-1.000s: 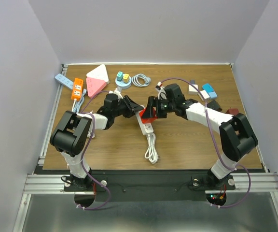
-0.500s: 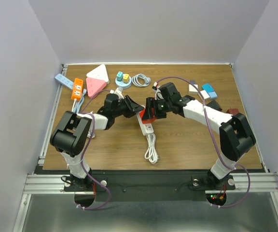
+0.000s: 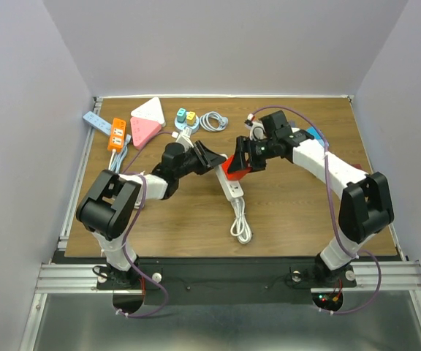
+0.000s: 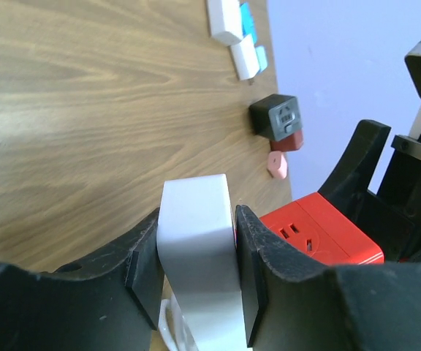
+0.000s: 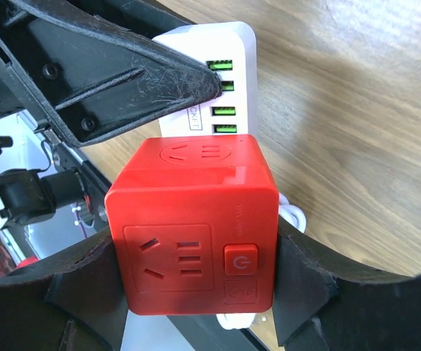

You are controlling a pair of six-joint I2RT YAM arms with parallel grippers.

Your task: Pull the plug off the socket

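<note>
My left gripper (image 3: 214, 159) is shut on the end of a white power strip (image 3: 232, 187); in the left wrist view the strip (image 4: 196, 241) sits clamped between the gripper's (image 4: 196, 219) two black fingers. My right gripper (image 3: 237, 164) is shut on a red cube plug (image 3: 232, 166), and in the right wrist view the gripper (image 5: 196, 270) holds the cube (image 5: 196, 219) by its two sides. The cube (image 4: 320, 234) sits right beside the strip's end with green USB ports (image 5: 218, 80). Whether they are still joined is hidden. The strip's white cable (image 3: 241, 227) lies coiled nearer the front.
At the back left lie an orange strip (image 3: 115, 134), a blue strip (image 3: 97, 123), pink and white triangular sockets (image 3: 146, 121), a round teal adapter (image 3: 186, 119) and a white cable coil (image 3: 213, 121). Blue-white adapters (image 3: 315, 135), a black cube (image 4: 276, 117) and a dark red block (image 3: 351, 169) lie at the right.
Both grippers have moved to the right with the strip and the red cube. The right arm swung up and back. The coiled cable slid right.
</note>
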